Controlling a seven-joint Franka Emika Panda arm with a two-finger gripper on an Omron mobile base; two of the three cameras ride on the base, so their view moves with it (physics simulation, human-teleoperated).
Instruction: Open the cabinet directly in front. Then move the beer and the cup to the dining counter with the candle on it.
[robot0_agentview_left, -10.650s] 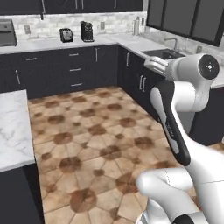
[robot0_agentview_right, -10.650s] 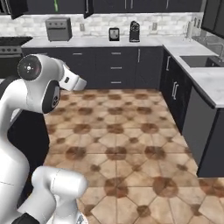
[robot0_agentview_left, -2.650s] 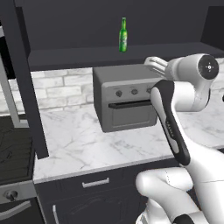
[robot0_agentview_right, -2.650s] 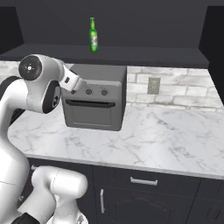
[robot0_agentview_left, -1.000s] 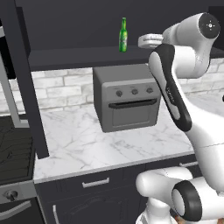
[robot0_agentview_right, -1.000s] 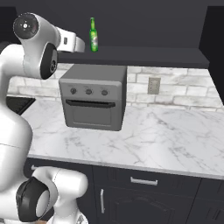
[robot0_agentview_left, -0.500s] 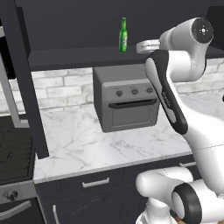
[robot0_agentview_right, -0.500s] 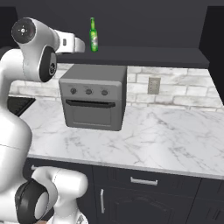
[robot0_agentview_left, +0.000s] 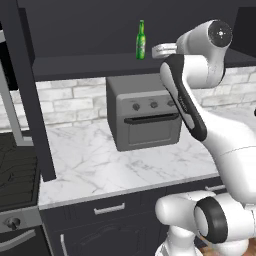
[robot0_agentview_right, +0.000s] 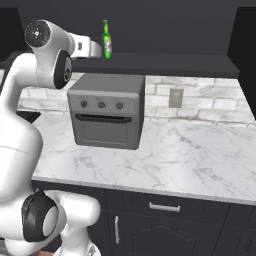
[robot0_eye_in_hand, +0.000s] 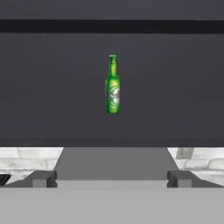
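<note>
The cabinet (robot0_agentview_left: 85, 30) stands open, its left door (robot0_agentview_left: 26, 100) swung out towards me. On its bottom shelf (robot0_agentview_right: 165, 64) stands the beer (robot0_agentview_left: 141, 40), a slim green bottle, upright and alone. My gripper (robot0_agentview_left: 161, 49) hovers at shelf height just right of the beer in the left base view, and just left of the beer (robot0_agentview_right: 106, 40) in the right base view, not touching it. In the hand view the beer (robot0_eye_in_hand: 113, 84) is dead ahead and my fingertips (robot0_eye_in_hand: 41, 178) stand wide apart: open, nothing between them. The cup, the dining counter and the candle are out of view.
A grey toaster oven (robot0_agentview_left: 147, 117) sits on the marble counter (robot0_agentview_right: 190, 150) right below the shelf. A wall outlet (robot0_agentview_right: 174, 98) is on the brick backsplash. Dark drawers (robot0_agentview_right: 165, 207) run under the counter, and a stove (robot0_agentview_left: 15, 170) is at the left.
The arm's upper joint has shifted sideways and the gripper has moved a little closer to the beer at shelf height. The beer has not moved and the jaws stay open.
</note>
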